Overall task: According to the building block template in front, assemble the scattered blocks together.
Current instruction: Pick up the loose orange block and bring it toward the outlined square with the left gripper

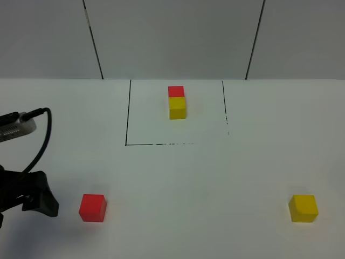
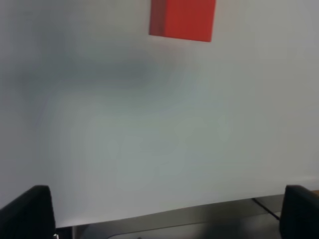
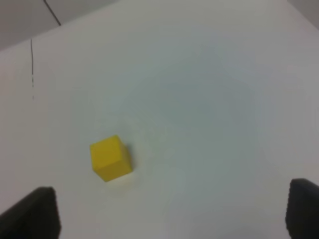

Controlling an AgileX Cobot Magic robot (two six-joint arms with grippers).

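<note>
We work on a plain white table [image 1: 215, 178] with a thin black-line rectangle [image 1: 127, 118] in the upper middle of the high view. Inside it stands the building block template [image 1: 177, 102], a matte red cube joined to a matte yellow cube. Its long axis runs up and down the frame, red at the upper end and yellow at the lower.

The left gripper [image 2: 164, 214] sits at the lower left edge of the high view. Its jaws are wide apart with nothing between them. The right gripper [image 3: 174, 214] is also spread wide and empty.

The 2 scattered blocks lie well apart. The loose red cube [image 1: 92, 208] is at lower left, just beside the left gripper. The loose yellow cube [image 1: 303, 208] is at lower right. As cubes they have no long axis, and each looks square with the template's edges.

We judge the step in hand to be the pick of the red cube. To do it well, we centre the open jaws over it and square them to 2 opposite faces. We close only once both pads reach down along those faces.
</note>
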